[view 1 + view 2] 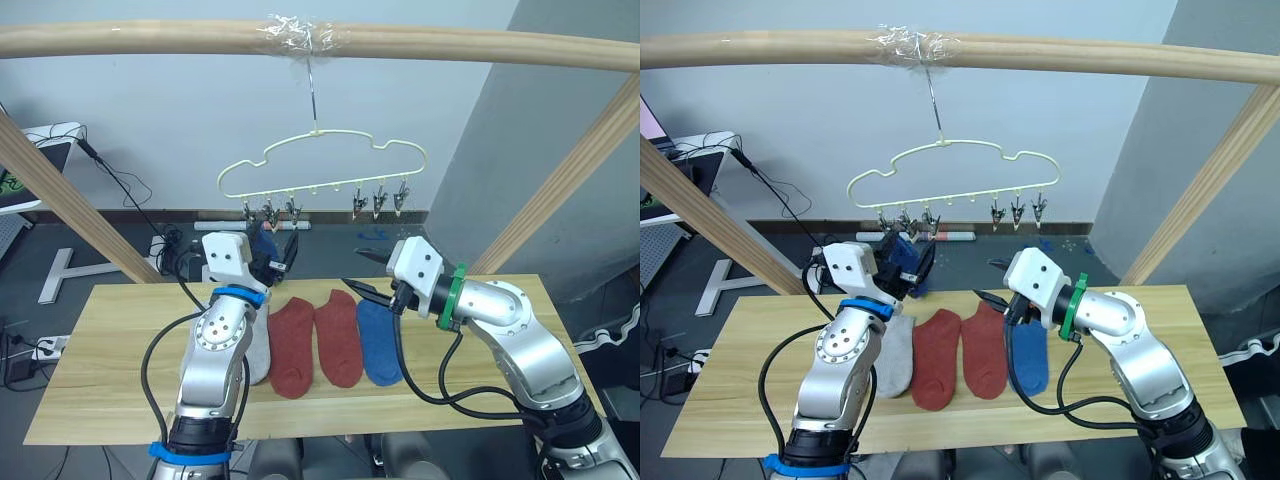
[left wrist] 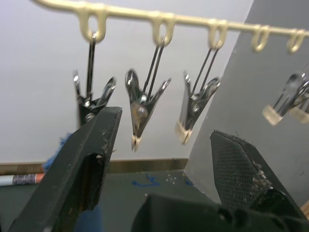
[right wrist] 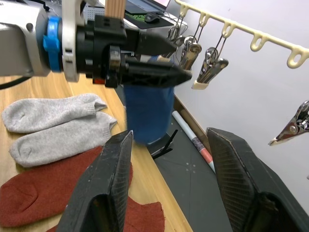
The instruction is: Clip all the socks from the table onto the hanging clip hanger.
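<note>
The pale yellow clip hanger (image 1: 320, 160) hangs by its hook from the top pole, with grey clips (image 2: 140, 108) in a row under it. My left gripper (image 2: 164, 130) is raised to the leftmost clips and open. A blue sock (image 3: 147, 113) dangles just below those clips, beside the left fingers; whether a clip grips it is hidden. My right gripper (image 1: 365, 273) hovers open and empty over the table (image 1: 120, 340), near the hanger's right clips. On the table lie two grey socks (image 3: 58, 125), two rust red socks (image 1: 292, 345) and another blue sock (image 1: 378, 340).
A round wooden pole frame (image 1: 150, 40) spans the top, and slanted poles (image 1: 70, 195) come down at both sides. Behind the table, cables and a white stand (image 1: 60, 270) are on the floor. My left arm covers part of the grey socks.
</note>
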`<state>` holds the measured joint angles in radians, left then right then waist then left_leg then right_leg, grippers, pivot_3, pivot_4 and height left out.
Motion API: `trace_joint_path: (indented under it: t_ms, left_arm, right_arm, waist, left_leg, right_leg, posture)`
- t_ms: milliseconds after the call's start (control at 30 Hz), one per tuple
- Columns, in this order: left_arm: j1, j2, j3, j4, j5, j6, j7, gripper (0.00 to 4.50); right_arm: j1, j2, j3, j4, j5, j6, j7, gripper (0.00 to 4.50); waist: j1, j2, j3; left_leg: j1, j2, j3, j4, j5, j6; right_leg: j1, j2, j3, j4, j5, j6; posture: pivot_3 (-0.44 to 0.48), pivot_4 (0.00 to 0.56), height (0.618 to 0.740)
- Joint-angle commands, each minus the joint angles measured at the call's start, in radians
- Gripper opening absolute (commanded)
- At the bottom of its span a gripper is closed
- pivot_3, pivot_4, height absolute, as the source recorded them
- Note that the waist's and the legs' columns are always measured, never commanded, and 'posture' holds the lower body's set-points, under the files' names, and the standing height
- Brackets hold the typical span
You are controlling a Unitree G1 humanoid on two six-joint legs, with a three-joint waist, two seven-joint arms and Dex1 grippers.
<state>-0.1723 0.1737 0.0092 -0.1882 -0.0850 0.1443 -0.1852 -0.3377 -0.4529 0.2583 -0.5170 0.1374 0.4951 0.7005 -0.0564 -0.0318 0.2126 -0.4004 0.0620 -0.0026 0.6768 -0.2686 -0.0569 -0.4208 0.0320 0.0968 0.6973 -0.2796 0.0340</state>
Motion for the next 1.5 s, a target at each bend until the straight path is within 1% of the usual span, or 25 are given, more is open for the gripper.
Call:
trace_joint_path:
  t_ms: [33,333,533,933,1500]
  left_arm:
    - [-0.024,-0.007,0.015,-0.008,-0.006,-0.019,0.007,3.35]
    - [-0.048,-0.031,0.035,0.047,-0.009,-0.051,0.024,3.35]
    - [-0.04,-0.017,0.038,0.092,-0.001,-0.087,0.016,3.35]
    - [-0.093,-0.013,0.049,0.198,-0.003,-0.182,0.005,3.35]
    - [-0.158,-0.01,0.055,0.194,0.003,-0.206,0.011,3.35]
  right_arm:
    - [-0.025,-0.008,-0.01,-0.035,0.015,-0.005,0.007,2.52]
    - [-0.035,-0.01,-0.012,-0.024,0.017,-0.009,0.01,2.52]
    - [-0.042,-0.007,-0.011,-0.021,0.021,-0.007,0.013,2.52]
    - [-0.096,0.02,-0.022,0.015,0.054,-0.032,0.027,2.52]
    - [-0.104,0.018,-0.023,0.044,0.062,-0.054,0.037,2.52]
  waist:
    - [0.0,0.0,0.0]
    - [-0.001,0.0,0.0]
    - [-0.001,0.0,0.0]
    - [-0.001,0.0,0.0]
    - [-0.001,0.0,0.0]
  left_leg:
    - [0.0,0.0,0.0,0.0,0.0,0.0]
    - [0.0,0.0,0.0,0.0,0.0,0.0]
    - [0.0,0.0,0.0,0.0,0.0,0.0]
    - [0.0,0.0,0.0,0.0,0.0,0.0]
    - [0.0,0.0,0.0,0.0,0.0,0.0]
  right_leg:
    - [0.0,0.0,0.0,0.0,0.0,0.0]
    - [0.0,0.0,0.0,0.0,0.0,0.0]
    - [0.0,0.0,0.0,0.0,0.0,0.0]
    - [0.0,0.0,0.0,0.0,0.0,0.0]
    - [0.0,0.0,0.0,0.0,0.0,0.0]
  posture:
    - [-0.071,0.188,0.705]
    - [-0.075,0.189,0.705]
    - [-0.074,0.189,0.705]
    - [-0.073,0.191,0.705]
    - [-0.064,0.193,0.705]
